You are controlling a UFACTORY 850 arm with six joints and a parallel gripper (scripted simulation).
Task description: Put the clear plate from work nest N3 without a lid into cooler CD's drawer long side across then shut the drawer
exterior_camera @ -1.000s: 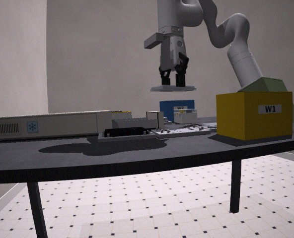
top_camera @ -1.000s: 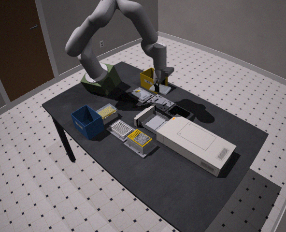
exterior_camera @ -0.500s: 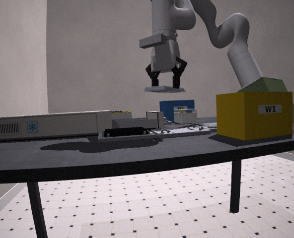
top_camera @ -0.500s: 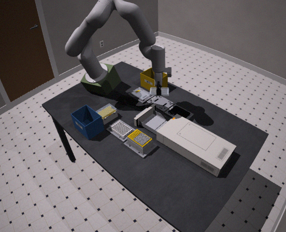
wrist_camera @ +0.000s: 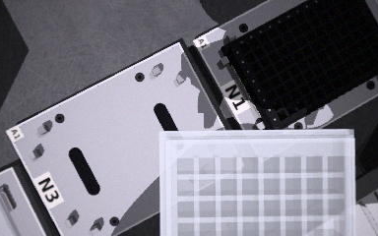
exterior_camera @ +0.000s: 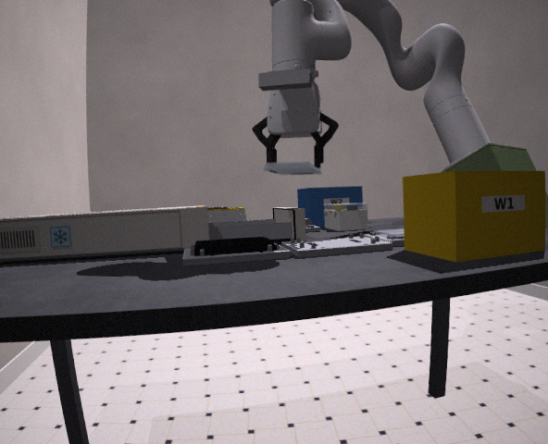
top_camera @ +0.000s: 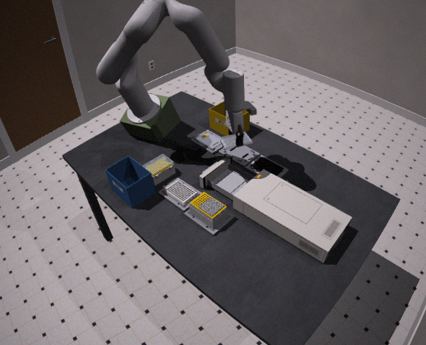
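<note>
My gripper is shut on the clear plate and holds it flat, high above the bench. In the wrist view the fingertips are not visible. The work nest N3 holds nothing on its visible part; the held plate hides its lower right corner from the wrist. In the wrist view the plate is turned relative to N3. The cooler CD has its drawer pulled out, pale inside. Its lamp is lit orange.
Nest N1 beside N3 bears a black plate. A yellow bin W1 stands behind. Across the bench are a blue bin W2, a yellow-topped rack, a white plate and a lidded tip box.
</note>
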